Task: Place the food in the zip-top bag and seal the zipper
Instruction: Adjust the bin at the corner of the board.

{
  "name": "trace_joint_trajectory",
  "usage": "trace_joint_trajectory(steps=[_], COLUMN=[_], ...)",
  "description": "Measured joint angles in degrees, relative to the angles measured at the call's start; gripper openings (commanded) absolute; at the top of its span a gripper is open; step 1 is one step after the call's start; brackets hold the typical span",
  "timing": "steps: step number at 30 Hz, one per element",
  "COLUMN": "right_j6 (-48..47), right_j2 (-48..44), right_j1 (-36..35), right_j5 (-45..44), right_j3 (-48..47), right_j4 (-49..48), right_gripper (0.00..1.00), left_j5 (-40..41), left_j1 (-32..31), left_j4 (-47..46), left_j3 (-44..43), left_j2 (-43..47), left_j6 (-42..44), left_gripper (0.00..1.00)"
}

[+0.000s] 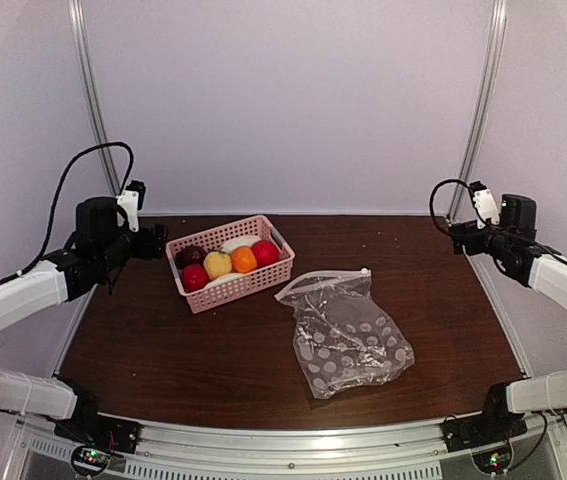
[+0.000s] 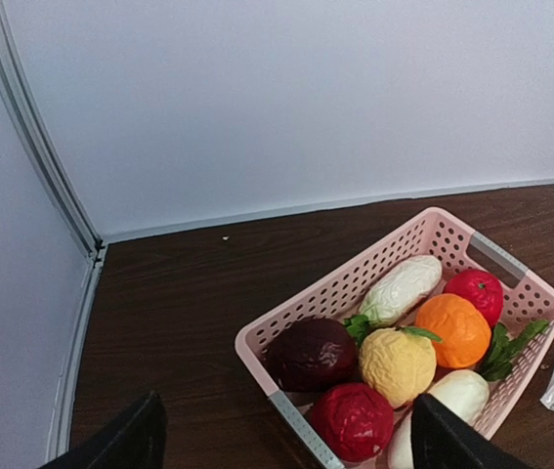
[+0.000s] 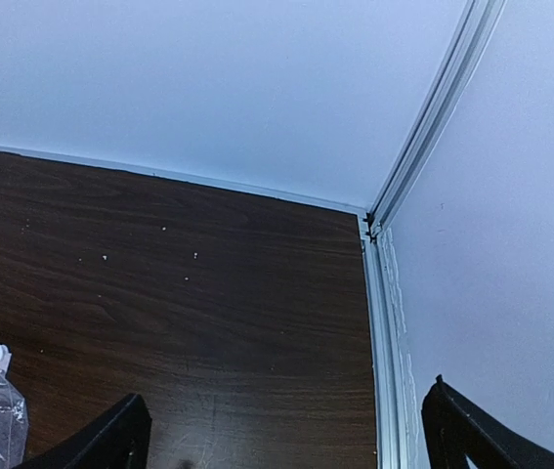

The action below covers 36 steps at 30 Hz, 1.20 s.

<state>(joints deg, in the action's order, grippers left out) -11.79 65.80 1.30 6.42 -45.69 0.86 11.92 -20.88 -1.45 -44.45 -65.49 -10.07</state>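
Food fills basket at left wrist; bag whole only overhead; left fingers, right fingers released.

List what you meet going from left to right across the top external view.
Left arm → pink basket holding the food → zip-top bag → right arm.

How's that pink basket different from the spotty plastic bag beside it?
The basket is stiff pink lattice; the bag is clear, crinkly plastic with white dots. The basket stands open-topped and holds the food; the bag lies flat and looks empty. Both rest on the dark table.
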Motion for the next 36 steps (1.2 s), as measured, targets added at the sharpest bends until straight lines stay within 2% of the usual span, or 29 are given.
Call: trace_joint_trajectory(steps=[2, 5, 7, 13, 18, 25, 27, 30, 32, 33, 34, 36], right_j6=[-1.2, -3.9, -5.9, -10.0, -12.1, -13.0, -13.4, -13.5, -13.5, -13.5, -13.5, -13.5], right_j2=[0.1, 0.1, 0.1, 0.1, 0.0, 0.0, 0.0, 0.0, 0.0, 0.0, 0.0, 0.0], right_j1=[0.2, 0.5, 0.6, 0.7, 0.7, 0.8, 0.8, 0.8, 0.8, 0.9, 0.9, 0.9], right_j5=[0.5, 2.5, 4.5, 11.1, 15.9, 20.5, 21.0, 21.9, 22.1, 22.2, 22.3, 22.4], right_j3=[1.0, 2.0, 2.2, 2.3, 3.3, 4.7, 4.8, 4.9, 4.9, 4.9, 4.9, 4.9], right_j4=[-0.3, -0.1, 0.2, 1.6, 2.3, 2.6, 2.7, 2.8, 2.8, 2.8, 2.8, 2.8], right_gripper=[0.99, 0.99, 0.99, 0.99, 0.98, 0.98, 0.98, 0.98, 0.98, 0.98, 0.98, 0.98], left_j5=[-1.8, -4.2, -6.1, -7.6, -6.6, -4.8, -4.4, -4.7, -5.1, -5.3, -5.9, -9.7], left_j1=[-0.6, -1.8, -2.6, -3.5, -1.5, 0.7, 0.8, 1.5, 2.3, 2.6, 2.8, 3.7], left_j4=[-0.8, -2.0, -1.4, 4.8, 12.3, 21.2, 23.1, 26.2, 28.1, 28.7, 29.4, 30.8], left_j3=[0.1, 0.0, -0.7, -8.9, -17.5, -24.3, -24.9, -25.4, -28.2, -30.4, -33.9, -41.8], left_j2=[-0.5, -1.6, -3.3, -11.6, -17.5, -23.7, -25.2, -27.1, -29.5, -31.1, -33.4, -39.0], left_j6=[0.1, 0.0, 0.0, -1.5, -4.7, -11.4, -13.2, -15.3, -15.0, -14.0, -12.4, -7.8], left_gripper=[0.80, 0.65, 0.61, 0.54, 0.53, 0.45, 0.48, 0.68, 0.75, 0.70, 0.58, 0.52])
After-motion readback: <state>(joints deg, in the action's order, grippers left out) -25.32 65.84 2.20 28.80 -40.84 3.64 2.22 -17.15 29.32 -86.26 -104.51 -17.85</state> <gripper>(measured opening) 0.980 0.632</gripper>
